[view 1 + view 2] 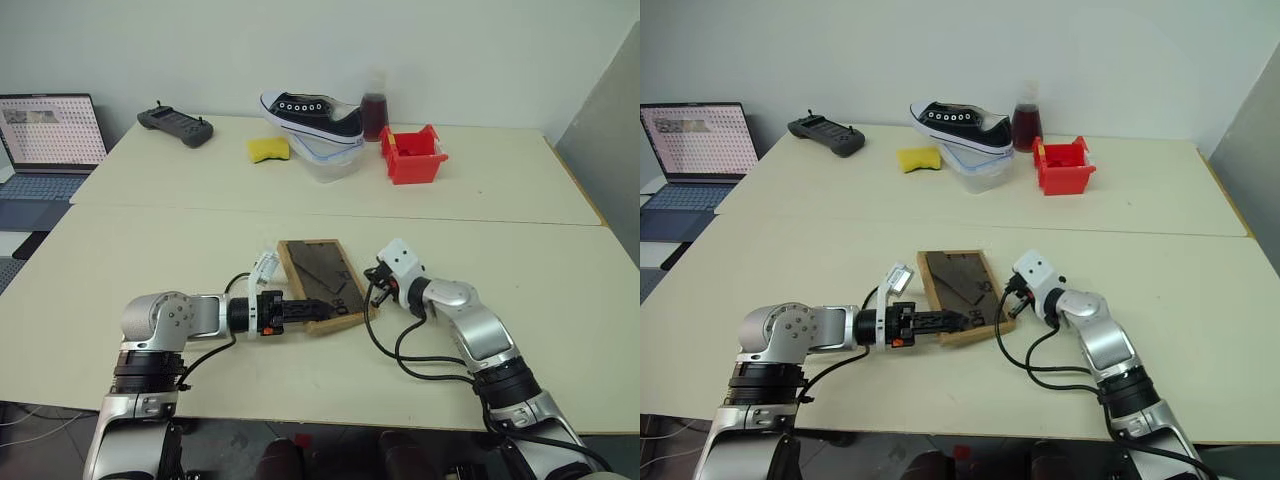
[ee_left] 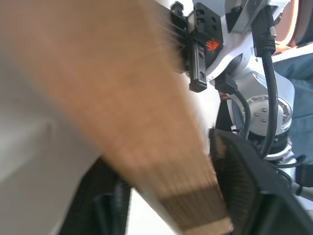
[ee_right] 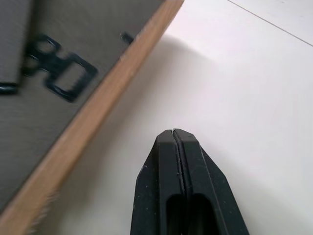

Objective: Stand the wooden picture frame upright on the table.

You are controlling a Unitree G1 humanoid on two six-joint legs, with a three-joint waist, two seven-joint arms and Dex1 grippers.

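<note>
Frame [image 1: 320, 284] edge sits between my left pincer [image 1: 312, 311] fingers; right pincer [image 3: 174, 134], shut and empty, beside it; I'd clamp firmly before tilting.

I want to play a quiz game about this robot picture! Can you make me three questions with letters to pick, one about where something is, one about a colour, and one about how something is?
1. Where is the shoe?
A. On a clear tub at the far side of the table
B. On the laptop
C. Under the picture frame

2. What colour is the bin near the shoe?
A. Blue
B. Red
C. Green

3. How is the wooden picture frame right now?
A. Standing upright
B. Hanging on the wall
C. Lying on the table, back side up

Answers:
1. A, the shoe rests on top of the clear tub far from the robot.
2. B, the little bin is bright red.
3. C, its dark back with the metal hangers faces up, the left end effector at its near edge.
</note>
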